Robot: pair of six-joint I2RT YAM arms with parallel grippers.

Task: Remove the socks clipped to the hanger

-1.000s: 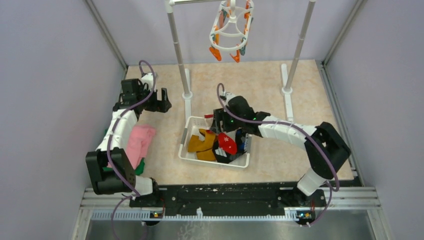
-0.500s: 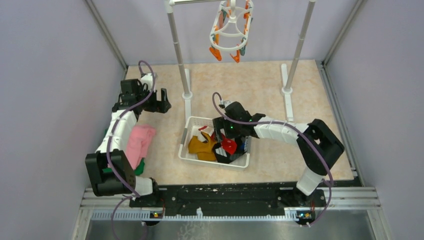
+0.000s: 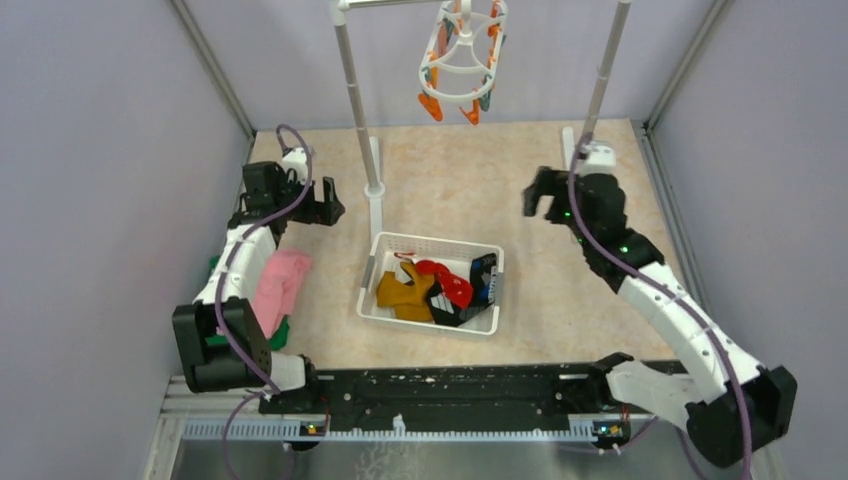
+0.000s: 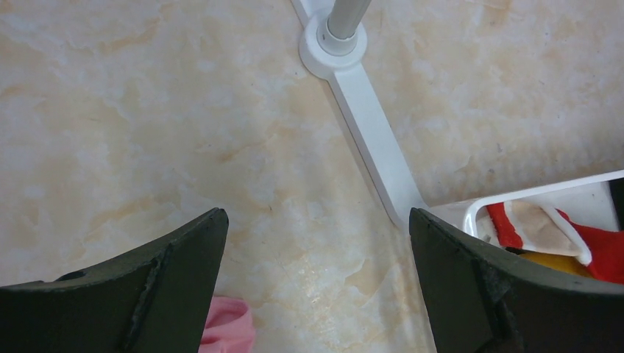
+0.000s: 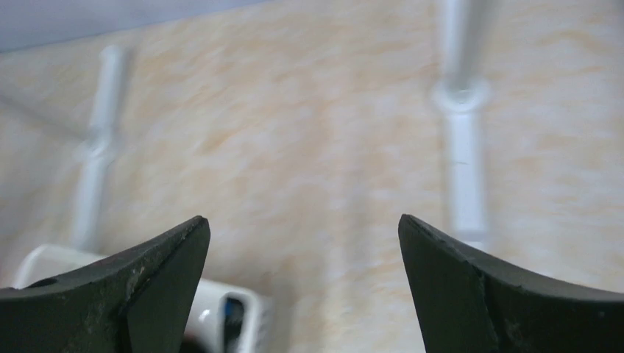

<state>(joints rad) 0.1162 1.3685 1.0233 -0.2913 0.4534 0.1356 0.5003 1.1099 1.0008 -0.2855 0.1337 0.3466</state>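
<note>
- Top external view, nearest: a white basket [image 3: 440,241] holds the socks [image 3: 432,288], mustard, red and black, heaped together, off the hanger [image 3: 461,68].
- Left of it lies a pink cloth [image 3: 279,284].
- Further back, the left gripper [image 3: 330,204] hangs spread wide with nothing in it, near a rack pole [image 3: 357,110].
- The right gripper [image 3: 532,195], likewise spread wide, grips nothing.
- Farthest, the hanger hangs from the rack, orange and teal clips dangling.

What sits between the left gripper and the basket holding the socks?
The rack's left foot, with the pole standing on it, lies between the left gripper and the basket. The top view shows it, the left wrist view too.
</note>
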